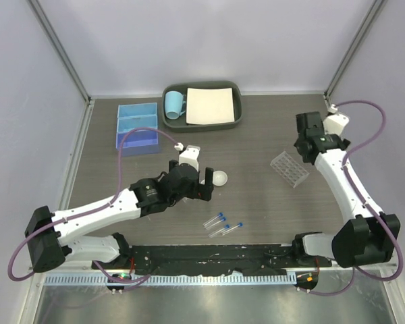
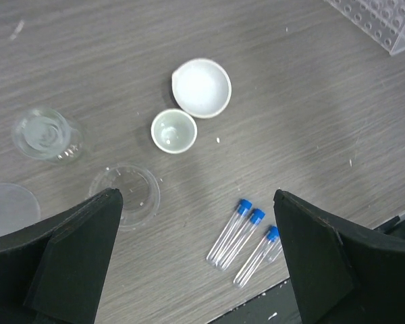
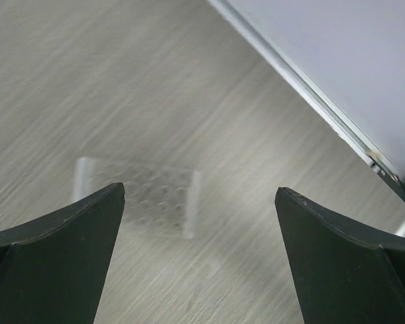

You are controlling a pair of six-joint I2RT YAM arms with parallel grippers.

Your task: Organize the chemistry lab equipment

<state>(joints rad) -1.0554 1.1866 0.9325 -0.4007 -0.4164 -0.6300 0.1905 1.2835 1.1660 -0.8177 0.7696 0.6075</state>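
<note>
Four clear blue-capped tubes (image 1: 223, 224) lie side by side near the front edge, and also show in the left wrist view (image 2: 246, 233). My left gripper (image 1: 191, 178) hangs open and empty above the table (image 2: 197, 256). Below it are two white round dishes, a larger one (image 2: 201, 88) and a smaller one (image 2: 173, 131), and a small clear bottle (image 2: 46, 133). One white dish (image 1: 219, 177) shows in the top view. The clear tube rack (image 1: 289, 168) stands at the right. My right gripper (image 1: 309, 145) is open and empty above the rack (image 3: 138, 199), which looks blurred.
The blue three-compartment box (image 1: 136, 125) stands at the back left. A dark grey tray (image 1: 235, 121) with a white sheet and a light-blue mug (image 1: 174, 103) is at the back. Two flat clear lids (image 2: 125, 194) (image 2: 10, 209) lie near the bottle.
</note>
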